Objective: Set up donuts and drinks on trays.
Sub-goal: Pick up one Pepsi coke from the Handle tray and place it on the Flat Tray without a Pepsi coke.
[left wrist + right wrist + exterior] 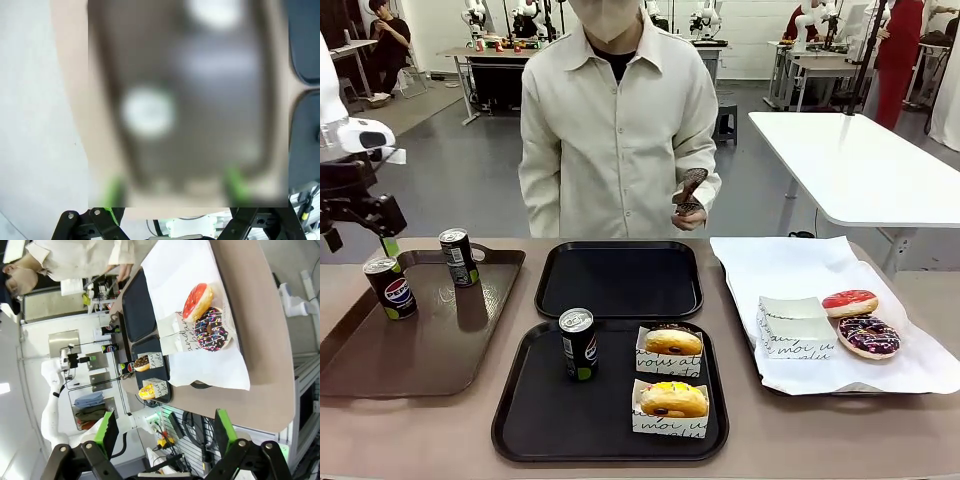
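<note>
The near tray (520,405) looks finished. One can (578,343) stands at its left, and two boxed donuts (672,402) sit one behind the other at its right. The far tray (620,282), just beyond it, is bare, so I judge the job about half done: that tray wants a drink and donuts yet. The supplies are at hand. Two spare cans (390,287) stand on the brown tray (430,355) at the counter's (410,430) left. A red donut (850,302) and a sprinkle donut (868,336) lie unboxed on the paper (770,265) at the right, beside a white box (795,325) with no donut showing in it. Every can is upright, its long axis vertical and its silver top up, and the nearer spare one turns its logo toward the robot's side. The donuts lie flat, rings up, and the boxes' lettering faces the robot. The left tool (174,190) hangs above the brown tray with its pads wide apart, released, nothing between them. Its wrist view is blurred but shows a round can top end-on below. The right tool (165,435) is also released and grasps nothing, well apart from the paper, off the counter's right end. Across the counter the person holds tongs (688,188) over no tray.
</note>
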`<state>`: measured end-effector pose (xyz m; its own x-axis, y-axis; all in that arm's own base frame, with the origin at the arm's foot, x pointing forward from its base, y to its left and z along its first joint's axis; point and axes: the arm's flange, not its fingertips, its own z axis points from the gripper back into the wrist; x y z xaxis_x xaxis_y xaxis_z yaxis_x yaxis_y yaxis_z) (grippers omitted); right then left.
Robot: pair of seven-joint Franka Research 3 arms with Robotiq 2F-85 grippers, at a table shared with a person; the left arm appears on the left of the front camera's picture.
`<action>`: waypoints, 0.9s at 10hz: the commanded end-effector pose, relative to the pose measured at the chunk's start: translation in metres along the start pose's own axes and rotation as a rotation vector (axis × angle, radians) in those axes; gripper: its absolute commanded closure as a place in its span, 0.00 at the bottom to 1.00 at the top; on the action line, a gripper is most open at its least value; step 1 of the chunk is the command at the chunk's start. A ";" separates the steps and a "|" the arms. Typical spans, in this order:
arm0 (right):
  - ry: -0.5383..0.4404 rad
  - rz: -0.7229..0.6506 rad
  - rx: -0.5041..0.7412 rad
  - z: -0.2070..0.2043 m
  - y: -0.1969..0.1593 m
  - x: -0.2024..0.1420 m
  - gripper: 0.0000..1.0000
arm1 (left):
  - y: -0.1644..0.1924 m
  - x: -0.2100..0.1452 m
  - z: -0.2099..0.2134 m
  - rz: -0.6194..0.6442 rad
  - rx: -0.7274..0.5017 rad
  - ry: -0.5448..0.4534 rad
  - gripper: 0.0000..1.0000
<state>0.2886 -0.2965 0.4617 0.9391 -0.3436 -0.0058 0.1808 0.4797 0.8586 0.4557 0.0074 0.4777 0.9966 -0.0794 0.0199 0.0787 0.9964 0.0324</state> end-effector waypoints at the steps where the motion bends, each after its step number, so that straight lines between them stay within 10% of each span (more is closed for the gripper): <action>1: -0.006 0.009 0.024 0.001 0.000 0.001 0.00 | 0.014 0.017 -0.007 0.013 -0.062 -0.027 0.00; 9: -0.006 0.009 0.024 0.001 0.000 0.001 0.00 | 0.035 0.046 -0.033 0.076 -0.043 -0.066 0.00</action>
<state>0.2886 -0.2965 0.4618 0.9392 -0.3434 -0.0058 0.1807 0.4797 0.8587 0.5090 0.0399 0.4416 0.9959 -0.0032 0.0900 0.0043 0.9999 -0.0123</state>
